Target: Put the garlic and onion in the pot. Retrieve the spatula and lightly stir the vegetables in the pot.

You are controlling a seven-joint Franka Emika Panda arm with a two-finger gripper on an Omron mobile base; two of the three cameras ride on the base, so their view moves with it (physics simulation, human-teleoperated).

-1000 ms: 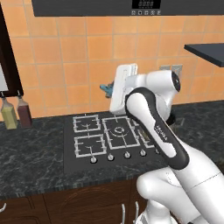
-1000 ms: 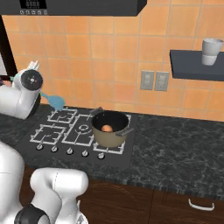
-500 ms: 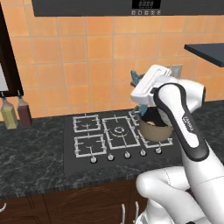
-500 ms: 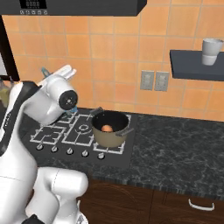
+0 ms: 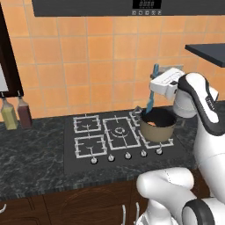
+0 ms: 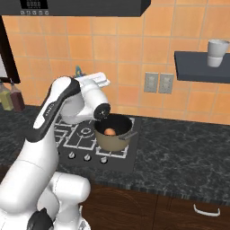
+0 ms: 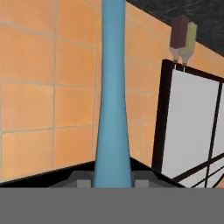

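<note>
— One worry above the rest: the pot [image 5: 158, 125] sits on the cooktop's [image 5: 116, 134] front right burner, and the spatula [image 5: 151, 90] hangs upright just over its back left rim. If it comes down off-centre, I judge the blade could strike the dark rim and shove or tip the pot.

— How firmly is it held?

— In the hand view the gripper [image 7: 113, 183] has its jaws closed snugly on the blue handle, so a slip looks unlikely, though a hard knock might twist it.

— What's inside?

— An orange-brown round vegetable [image 6: 109, 131], probably the onion. The garlic I cannot make out. Stirring too briskly could flick that piece over the side.

— Anything else crowding the arm?

— A tiled wall [image 5: 88, 66] close behind the cooktop's rear edge, and a range hood [image 6: 81, 6] overhead. Two bottles [image 5: 16, 114] stand at the counter's far left, side by side. A wall shelf [image 6: 202, 60] with a cup [image 6: 217, 52] is off to the right, out of the way.
</note>
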